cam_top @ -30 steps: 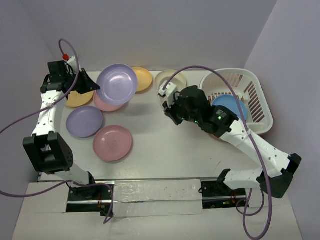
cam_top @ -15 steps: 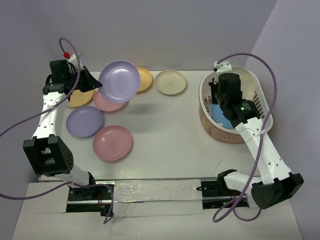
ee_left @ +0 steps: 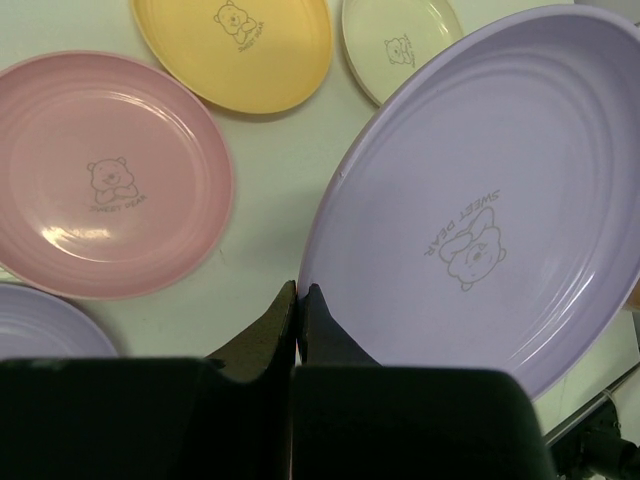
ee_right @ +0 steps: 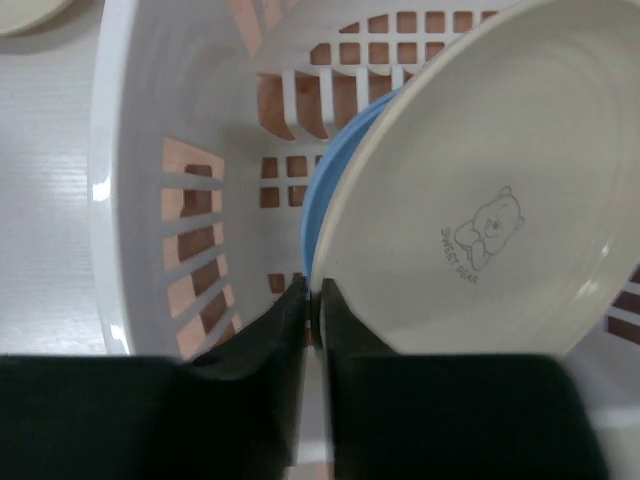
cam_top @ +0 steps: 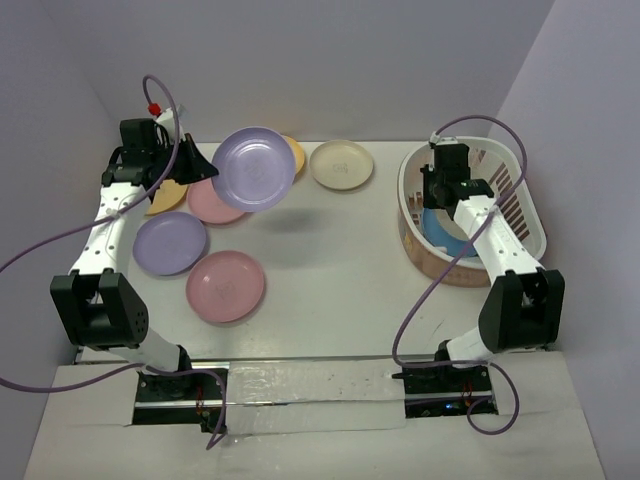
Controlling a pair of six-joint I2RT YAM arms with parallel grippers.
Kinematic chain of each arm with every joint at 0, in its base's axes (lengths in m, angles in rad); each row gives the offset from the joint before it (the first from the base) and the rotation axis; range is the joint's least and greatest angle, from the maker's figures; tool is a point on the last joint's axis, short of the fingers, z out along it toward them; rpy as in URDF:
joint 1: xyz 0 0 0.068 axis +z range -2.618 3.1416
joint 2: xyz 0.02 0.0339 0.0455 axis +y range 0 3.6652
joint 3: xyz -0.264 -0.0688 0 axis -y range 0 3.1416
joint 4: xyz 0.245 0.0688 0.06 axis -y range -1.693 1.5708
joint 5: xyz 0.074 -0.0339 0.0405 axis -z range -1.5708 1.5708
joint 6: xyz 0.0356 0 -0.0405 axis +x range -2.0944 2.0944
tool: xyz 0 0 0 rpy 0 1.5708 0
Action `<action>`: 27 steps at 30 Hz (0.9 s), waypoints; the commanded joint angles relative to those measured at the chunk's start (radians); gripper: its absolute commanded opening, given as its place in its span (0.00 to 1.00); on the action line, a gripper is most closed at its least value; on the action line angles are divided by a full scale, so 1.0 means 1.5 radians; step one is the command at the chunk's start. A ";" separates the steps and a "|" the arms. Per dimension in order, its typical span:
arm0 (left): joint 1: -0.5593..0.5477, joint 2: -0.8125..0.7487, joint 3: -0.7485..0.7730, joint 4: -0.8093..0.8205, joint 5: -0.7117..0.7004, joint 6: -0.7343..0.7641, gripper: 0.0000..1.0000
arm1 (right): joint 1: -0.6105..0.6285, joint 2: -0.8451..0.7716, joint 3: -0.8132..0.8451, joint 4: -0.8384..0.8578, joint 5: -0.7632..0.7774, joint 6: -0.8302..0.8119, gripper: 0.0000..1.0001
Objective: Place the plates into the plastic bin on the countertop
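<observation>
Grippers: both closed on plates. The left gripper pinches the rim of a round lavender plastic plate, held tilted above the flat white countertop. The right gripper clamps the rim of a round cream plastic plate, tilted over the round white lattice-sided plastic bin, which contains a blue plate. Six other plates, including a pink plate, lie flat on the countertop, well apart from the bin.

R fingers swung cream plate over bin; lavender plate shifted right.
</observation>
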 commanded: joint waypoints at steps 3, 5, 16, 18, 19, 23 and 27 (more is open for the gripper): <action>-0.024 0.003 0.012 0.026 -0.012 0.014 0.00 | -0.019 0.054 0.056 0.019 -0.043 0.040 0.94; -0.031 0.002 0.010 0.026 -0.014 0.020 0.00 | -0.020 0.029 0.075 0.006 -0.077 0.046 1.00; -0.163 0.000 0.000 0.022 -0.090 0.077 0.00 | 0.038 -0.064 0.195 -0.033 -0.353 0.092 1.00; -0.188 0.001 0.003 0.018 -0.117 0.091 0.00 | 0.062 -0.055 0.204 -0.040 -0.337 0.088 1.00; -0.210 0.001 0.006 0.015 -0.127 0.095 0.00 | 0.082 -0.048 0.202 -0.037 -0.333 0.089 1.00; -0.259 0.010 0.020 -0.008 -0.156 0.116 0.00 | 0.155 -0.024 0.208 -0.037 -0.302 0.075 0.97; -0.291 0.014 0.026 -0.025 -0.157 0.126 0.00 | 0.197 0.012 0.218 -0.041 -0.273 0.060 0.93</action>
